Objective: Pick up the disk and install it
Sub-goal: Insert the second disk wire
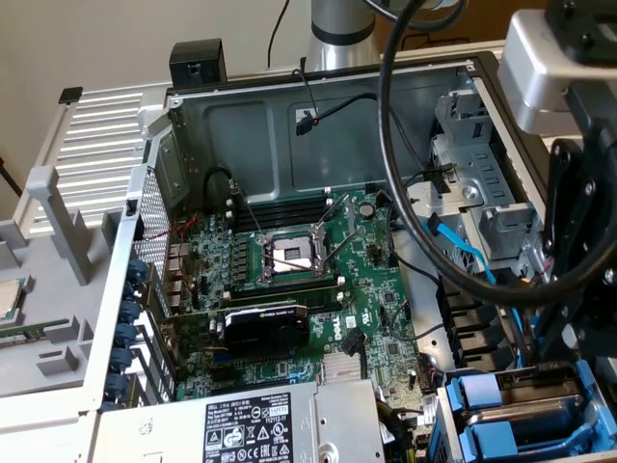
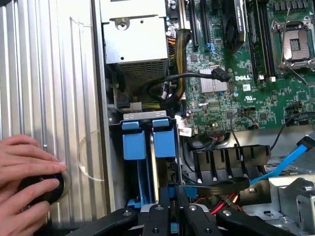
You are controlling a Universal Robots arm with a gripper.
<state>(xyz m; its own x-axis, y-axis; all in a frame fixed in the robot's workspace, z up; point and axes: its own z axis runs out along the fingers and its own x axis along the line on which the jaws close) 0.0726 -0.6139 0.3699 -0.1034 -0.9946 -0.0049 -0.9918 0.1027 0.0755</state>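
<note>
**Disk already low in its bay, gripper closed on its edge**

The open computer case (image 1: 174, 125) lies on its side, with the green motherboard (image 1: 318, 289) and the empty processor socket (image 1: 289, 256) facing up. At the exterior view's lower right is the drive cage (image 1: 521, 415) with 2 blue carriers.

In the wrist view the gripper (image 2: 170, 206) stands directly over this cage. Its black fingers (image 2: 161, 209) are drawn close together around a thin blue-edged part, which I judge to be the upper edge of the disk (image 2: 164, 147) in its blue rails. The jaws are nearly closed, gripping that edge. The disk sits upright in the slot, just beside the other blue carrier (image 2: 134, 145), and most of its body is already down inside the cage. Its white label is not visible from here.

So the picking step looks finished, and the step in hand is the installing: the disk is being seated in its bay. I cannot tell if it has reached the end of the slot or if the connector has met.

What remains calls for a straight push along the rails, without tilt, so the carrier does not jam against its neighbour or catch the black cable (image 2: 216, 184) and the blue cable (image 2: 275, 169) that are near the cage.

A person's hand (image 2: 24, 167) rests on a dark round knob (image 2: 42, 189) on the ribbed grey surface (image 2: 49, 73), apart from the case.
</note>
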